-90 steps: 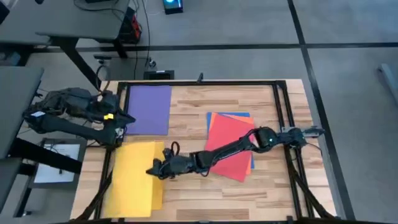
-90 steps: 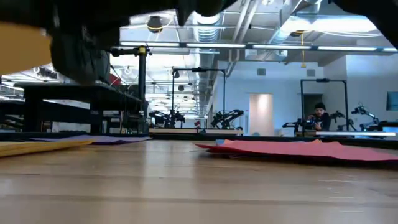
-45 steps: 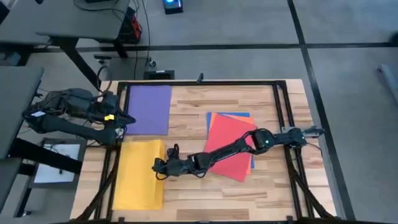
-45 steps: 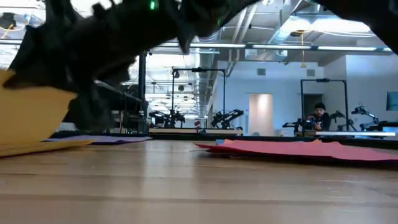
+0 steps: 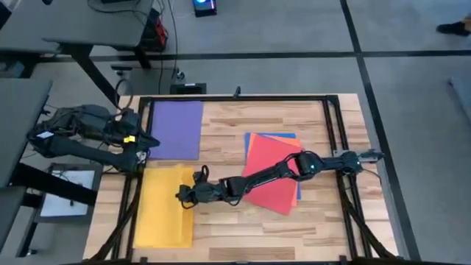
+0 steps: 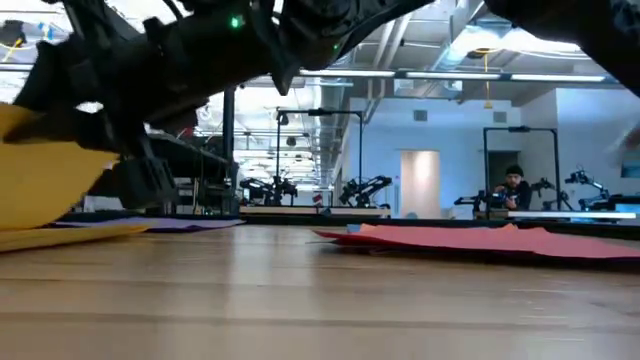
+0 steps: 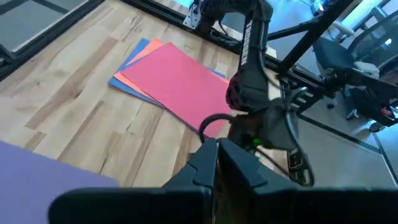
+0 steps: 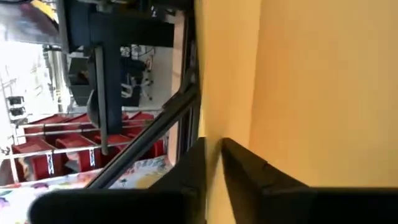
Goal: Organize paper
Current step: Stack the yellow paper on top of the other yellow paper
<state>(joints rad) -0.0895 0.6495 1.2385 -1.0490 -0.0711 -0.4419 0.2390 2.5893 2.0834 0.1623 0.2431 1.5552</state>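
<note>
- Since a second ago, the right gripper [image 5: 182,195] has barely moved, its fingers pinching the yellow paper [image 5: 160,207] by its lifted edge.
- At ten o'clock lies purple paper [image 5: 176,129]; at three o'clock, the red, orange and blue stack [image 5: 271,171].
- Left gripper [image 5: 141,157] waits at nine o'clock, fingers pressed together.

The high view looks straight down on the whole table [image 5: 243,228], the low view skims level across it, and both wrist cameras sit close above it.
</note>
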